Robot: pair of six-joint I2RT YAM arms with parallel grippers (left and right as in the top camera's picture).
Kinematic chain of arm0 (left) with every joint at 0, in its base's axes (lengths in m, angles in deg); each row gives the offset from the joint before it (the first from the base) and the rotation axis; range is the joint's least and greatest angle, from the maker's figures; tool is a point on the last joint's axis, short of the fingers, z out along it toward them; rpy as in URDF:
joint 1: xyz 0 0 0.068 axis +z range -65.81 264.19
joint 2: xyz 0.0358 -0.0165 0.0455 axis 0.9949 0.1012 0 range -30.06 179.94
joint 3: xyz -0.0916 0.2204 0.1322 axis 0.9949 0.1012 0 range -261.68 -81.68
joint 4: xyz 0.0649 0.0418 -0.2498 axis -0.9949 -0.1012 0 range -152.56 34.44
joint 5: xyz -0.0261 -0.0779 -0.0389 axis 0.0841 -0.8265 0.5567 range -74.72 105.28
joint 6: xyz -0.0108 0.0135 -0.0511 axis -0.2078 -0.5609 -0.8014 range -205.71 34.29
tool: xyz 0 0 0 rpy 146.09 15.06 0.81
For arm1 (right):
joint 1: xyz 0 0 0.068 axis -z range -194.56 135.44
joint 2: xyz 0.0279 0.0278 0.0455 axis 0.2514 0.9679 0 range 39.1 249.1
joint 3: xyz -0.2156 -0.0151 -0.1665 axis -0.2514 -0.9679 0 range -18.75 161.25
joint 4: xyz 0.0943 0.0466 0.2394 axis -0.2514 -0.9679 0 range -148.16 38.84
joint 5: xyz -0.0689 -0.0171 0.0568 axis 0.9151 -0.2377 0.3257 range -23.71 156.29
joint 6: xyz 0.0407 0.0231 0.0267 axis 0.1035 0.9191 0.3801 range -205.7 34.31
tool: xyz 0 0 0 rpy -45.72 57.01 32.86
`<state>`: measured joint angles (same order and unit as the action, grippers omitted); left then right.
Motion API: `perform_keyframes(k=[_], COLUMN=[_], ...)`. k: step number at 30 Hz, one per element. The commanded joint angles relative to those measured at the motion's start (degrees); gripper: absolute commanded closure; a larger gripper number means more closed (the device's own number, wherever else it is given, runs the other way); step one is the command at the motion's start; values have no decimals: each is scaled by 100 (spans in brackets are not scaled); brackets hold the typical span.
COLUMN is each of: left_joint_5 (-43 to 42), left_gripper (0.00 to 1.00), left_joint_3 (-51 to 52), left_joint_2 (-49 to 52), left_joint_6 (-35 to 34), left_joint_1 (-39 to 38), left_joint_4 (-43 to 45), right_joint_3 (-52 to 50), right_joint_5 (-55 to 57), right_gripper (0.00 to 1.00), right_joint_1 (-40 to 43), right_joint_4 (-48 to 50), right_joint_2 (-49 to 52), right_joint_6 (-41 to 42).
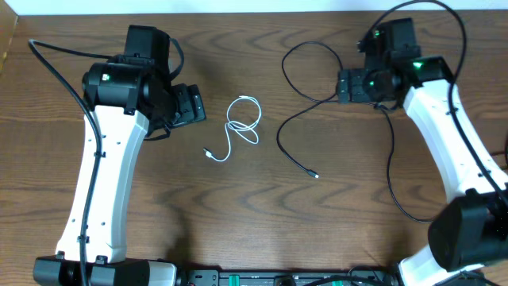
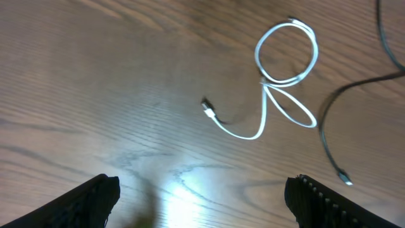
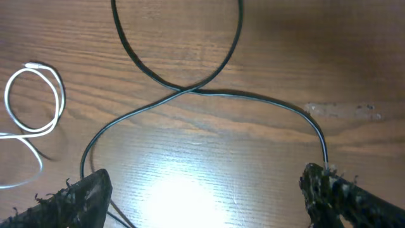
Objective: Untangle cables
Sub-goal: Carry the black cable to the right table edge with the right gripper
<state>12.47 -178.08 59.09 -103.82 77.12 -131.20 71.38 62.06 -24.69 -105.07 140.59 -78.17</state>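
The short white cable (image 1: 244,99) lies in a small double loop at the table's middle, its plug end (image 1: 208,155) pointing left. The longer black cable (image 1: 280,135) lies to its right, apart from it, with one big loop at the back and a plug end (image 1: 316,175) in front. My left gripper (image 1: 190,105) is open and empty, left of the white cable (image 2: 285,63). My right gripper (image 1: 343,86) is open above the black cable (image 3: 183,92), which runs up to its right finger. The white cable's loop (image 3: 35,101) shows at the left edge of the right wrist view.
Thick black arm wires (image 1: 63,71) (image 1: 390,159) hang by the left arm and the right arm. The wooden table's back edge (image 1: 254,13) runs along the top. A dark equipment strip (image 1: 278,278) lies at the front edge.
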Motion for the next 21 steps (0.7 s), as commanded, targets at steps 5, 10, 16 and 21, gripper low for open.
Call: perform_keyframes(k=[5, 10, 16, 21], left_joint_5=[348, 330, 330, 330], left_gripper=[11, 11, 11, 11], left_joint_3=[-20, -20, -20, -20], left_joint_2=[-31, -31, -33, -31], left_joint_6=[46, 28, 28, 28], left_joint_1=[26, 26, 26, 26], left_joint_4=[-39, -61, -66, -68], right_joint_3=[3434, 3882, 3877, 3875], right_joint_5=[214, 216, 262, 262], right_gripper=[4, 8, 13, 19], right_joint_1=[0, -208, -509, -570], right_joint_4=[-2387, -1963, -1532, -1569], right_joint_2=[1609, 2500, 3397, 3836], right_joint_6=[181, 780, 1648, 2218])
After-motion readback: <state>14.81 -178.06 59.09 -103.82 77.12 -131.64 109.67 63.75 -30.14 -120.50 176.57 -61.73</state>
